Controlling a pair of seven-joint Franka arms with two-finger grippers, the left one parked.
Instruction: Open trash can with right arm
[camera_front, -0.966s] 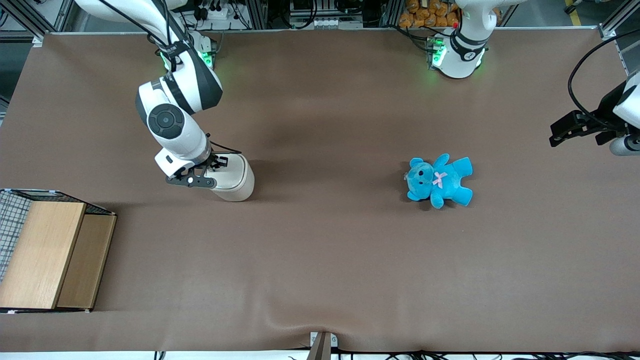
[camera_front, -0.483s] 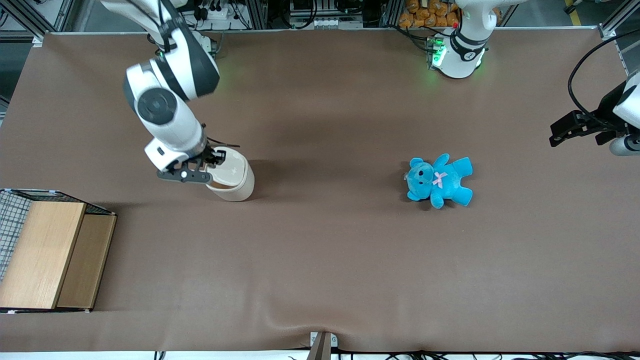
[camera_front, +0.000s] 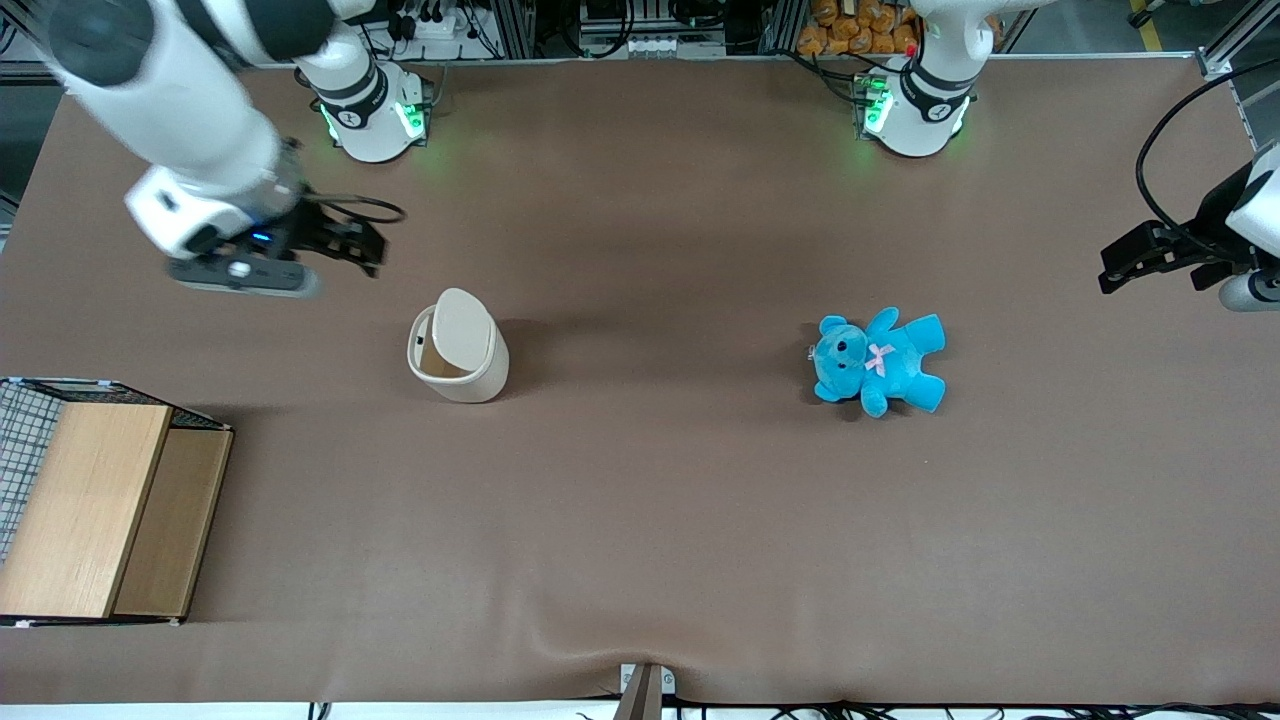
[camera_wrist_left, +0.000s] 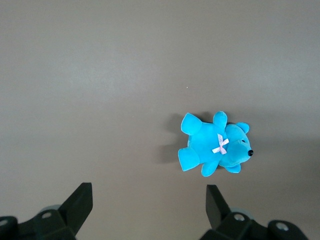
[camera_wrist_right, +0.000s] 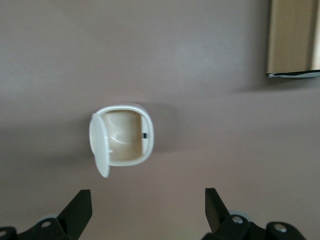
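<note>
The cream-white trash can (camera_front: 482, 372) stands on the brown table with its lid (camera_front: 463, 325) swung up and its tan inside (camera_front: 437, 358) showing. My right gripper (camera_front: 360, 243) is open and empty. It is raised above the table, apart from the can, farther from the front camera than it and toward the working arm's end. In the right wrist view the open can (camera_wrist_right: 151, 135) with its raised lid (camera_wrist_right: 99, 142) lies well clear of the gripper (camera_wrist_right: 147, 212), with bare table between the spread fingers (camera_wrist_right: 80, 210).
A blue teddy (camera_front: 878, 360) lies toward the parked arm's end of the table and also shows in the left wrist view (camera_wrist_left: 216, 147). A wooden box with wire mesh (camera_front: 95, 505) sits at the working arm's end, near the front edge; it shows in the right wrist view (camera_wrist_right: 292, 37).
My gripper left the can's lid and rose away toward the working arm's end. The lid went from shut to partly lifted to standing open.
</note>
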